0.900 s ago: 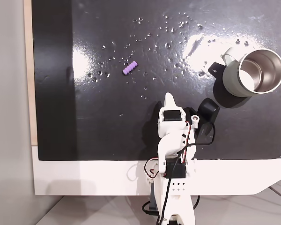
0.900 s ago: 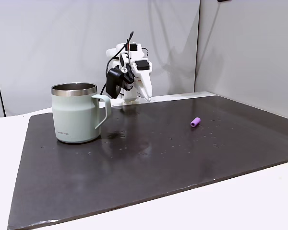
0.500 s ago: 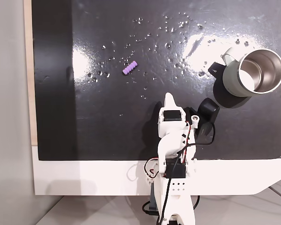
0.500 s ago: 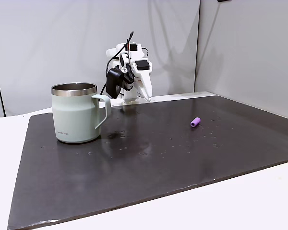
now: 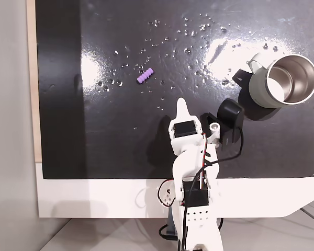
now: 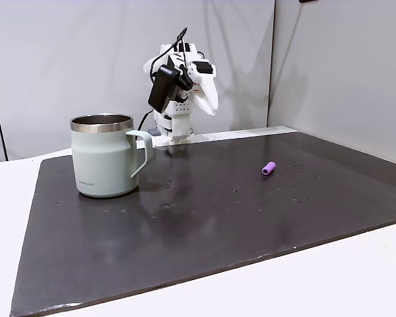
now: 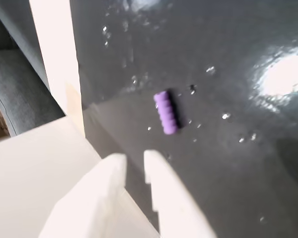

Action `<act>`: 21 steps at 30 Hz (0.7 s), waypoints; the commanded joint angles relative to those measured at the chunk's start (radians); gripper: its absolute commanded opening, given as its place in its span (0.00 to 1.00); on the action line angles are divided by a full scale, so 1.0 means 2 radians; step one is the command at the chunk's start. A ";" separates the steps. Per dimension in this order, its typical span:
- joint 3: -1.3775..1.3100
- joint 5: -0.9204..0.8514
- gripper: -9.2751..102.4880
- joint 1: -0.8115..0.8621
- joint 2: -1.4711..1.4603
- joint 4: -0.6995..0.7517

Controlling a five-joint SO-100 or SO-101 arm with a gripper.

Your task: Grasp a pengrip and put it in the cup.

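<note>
- The pengrip (image 5: 144, 75) is lying on its side on the black mat (image 5: 120, 146), in the upper middle of the top-down fixed view, among small shiny droplets (image 5: 188, 31).
- In the side fixed view the pengrip (image 6: 268, 168) is sitting right of centre on the mat (image 6: 185, 231), well apart from the cup (image 6: 105, 156).
- The cup (image 5: 282, 81) is standing upright near the mat's right edge in the top-down view, its steel inside showing and its handle pointing left toward the arm's side.
- In the side view the cup's handle is facing right, toward the arm (image 6: 181, 86).
- The arm (image 5: 191, 167) is reaching from the white table (image 5: 94, 196) over the near part of the mat, with its tip pointing up the picture, roughly toward the pengrip but well short of it.
- In the side view the arm is holding itself raised above the mat's far edge, behind and to the right of the cup.
- In the wrist view the gripper (image 7: 134, 162) is hanging over the mat (image 7: 228, 163) with its two white fingers (image 7: 161, 183) nearly together, a narrow gap between the tips and nothing between them.
- The pengrip (image 7: 166, 112) is lying just beyond those tips in the wrist view, its ribs showing, not touching them.
</note>
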 commanded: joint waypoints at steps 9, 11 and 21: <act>-0.324 -0.025 0.12 -0.028 -0.325 0.054; -0.369 -0.027 0.13 -0.032 -0.374 0.073; -0.518 -0.014 0.17 -0.062 -0.558 0.146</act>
